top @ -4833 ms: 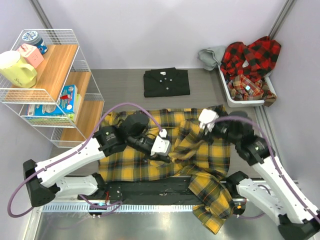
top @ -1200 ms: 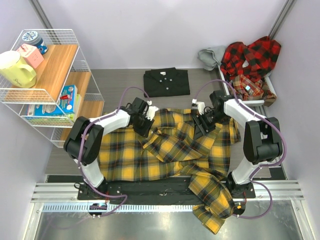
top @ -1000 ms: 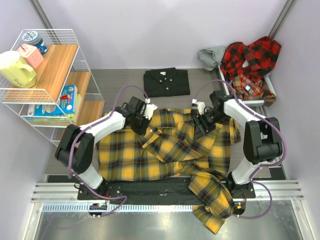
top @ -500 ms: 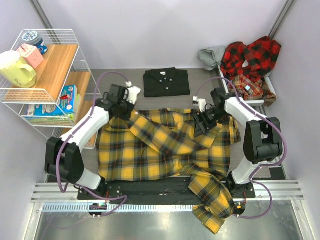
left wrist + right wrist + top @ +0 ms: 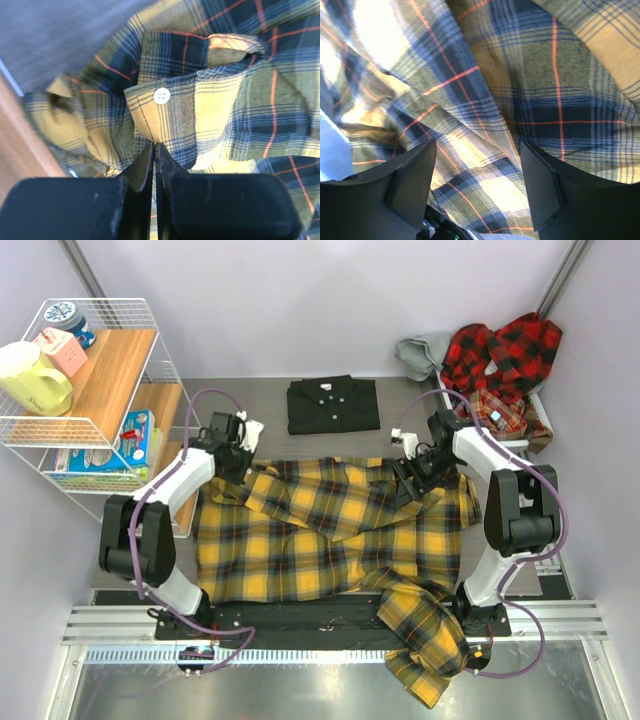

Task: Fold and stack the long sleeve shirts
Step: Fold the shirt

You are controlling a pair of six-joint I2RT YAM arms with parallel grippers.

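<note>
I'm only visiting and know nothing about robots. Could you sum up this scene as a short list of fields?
Being worked on: yellow plaid shirt, spread on the table
Left hand: shut on a fold of that shirt near a button
Right hand: open, over the shirt's far right part
Already folded: black shirt, behind it
Waiting: red plaid shirts, heaped in a white bin

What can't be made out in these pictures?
- Top view: the red plaid shirts lie heaped in the white bin; their number is hidden by overlap.
- Top view: the left gripper covers its own jaws, so its pinch on the yellow plaid shirt shows only in the left wrist view.
- Right wrist view: cloth fills the frame; which part of the shirt is unclear.
- Top view: print on the blue box is too small.
</note>
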